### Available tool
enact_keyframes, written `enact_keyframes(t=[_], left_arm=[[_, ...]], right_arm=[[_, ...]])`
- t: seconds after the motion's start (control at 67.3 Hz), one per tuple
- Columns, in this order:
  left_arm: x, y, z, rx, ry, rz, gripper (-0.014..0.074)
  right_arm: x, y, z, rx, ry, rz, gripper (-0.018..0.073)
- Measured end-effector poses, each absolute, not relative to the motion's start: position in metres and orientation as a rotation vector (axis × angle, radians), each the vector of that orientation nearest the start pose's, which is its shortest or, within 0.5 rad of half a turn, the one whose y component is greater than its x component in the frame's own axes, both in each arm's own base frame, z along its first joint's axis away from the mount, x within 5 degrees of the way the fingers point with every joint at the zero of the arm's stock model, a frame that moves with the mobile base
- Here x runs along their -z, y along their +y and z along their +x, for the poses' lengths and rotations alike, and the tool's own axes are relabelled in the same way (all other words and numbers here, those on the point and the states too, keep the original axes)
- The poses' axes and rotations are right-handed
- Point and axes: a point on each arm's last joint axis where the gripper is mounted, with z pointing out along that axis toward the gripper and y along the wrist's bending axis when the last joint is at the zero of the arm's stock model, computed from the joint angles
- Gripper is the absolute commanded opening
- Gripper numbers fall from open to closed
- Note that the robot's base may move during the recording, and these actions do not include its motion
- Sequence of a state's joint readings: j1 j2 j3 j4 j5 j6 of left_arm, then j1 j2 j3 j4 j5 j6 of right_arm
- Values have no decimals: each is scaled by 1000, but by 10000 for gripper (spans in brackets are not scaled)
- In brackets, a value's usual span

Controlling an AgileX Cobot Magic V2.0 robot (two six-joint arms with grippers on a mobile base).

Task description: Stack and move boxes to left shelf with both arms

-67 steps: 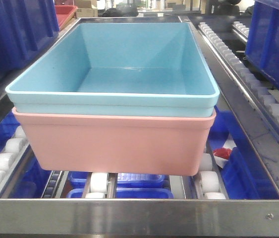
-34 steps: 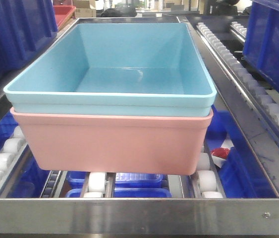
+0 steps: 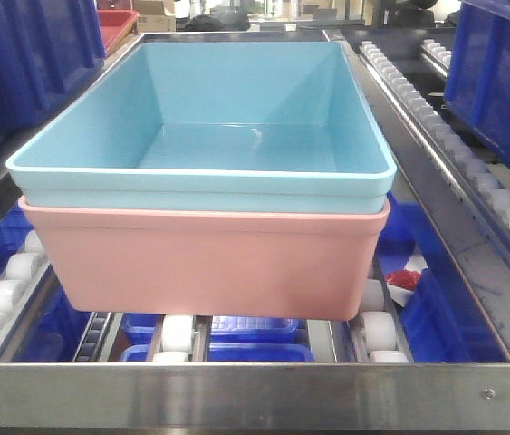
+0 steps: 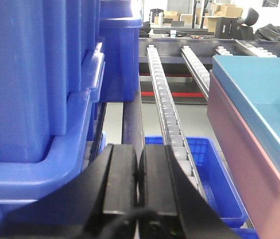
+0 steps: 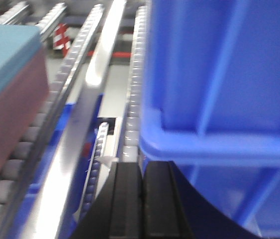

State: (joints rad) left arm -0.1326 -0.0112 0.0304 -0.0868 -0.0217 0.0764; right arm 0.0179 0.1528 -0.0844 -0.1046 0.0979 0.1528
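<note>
Roller rails of the left shelf (image 3: 374, 328) carry the sky-blue tub (image 3: 202, 127), nested in the pink tub (image 3: 205, 263). Left wrist: my left gripper (image 4: 139, 174) is closed, tubs at 3 o'clock. Right wrist: my right gripper (image 5: 142, 191) is closed, tubs at 9 o'clock.

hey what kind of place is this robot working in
Most likely a warehouse or factory floor. The stacked tubs sit on a metal flow rack with lanes of white rollers, dark blue storage bins stand alongside, and cardboard boxes are piled in the background.
</note>
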Motion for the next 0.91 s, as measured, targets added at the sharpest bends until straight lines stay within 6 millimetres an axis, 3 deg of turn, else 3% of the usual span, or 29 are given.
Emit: enact_keyframes(t=[0.297, 0.907], left_arm=[[-206, -7, 56, 114, 1478, 89, -4], [-206, -7, 56, 114, 1478, 89, -4]], right_arm=[[-199, -1, 57, -45, 1571, 66, 25], [-200, -1, 57, -67, 1548, 87, 25]])
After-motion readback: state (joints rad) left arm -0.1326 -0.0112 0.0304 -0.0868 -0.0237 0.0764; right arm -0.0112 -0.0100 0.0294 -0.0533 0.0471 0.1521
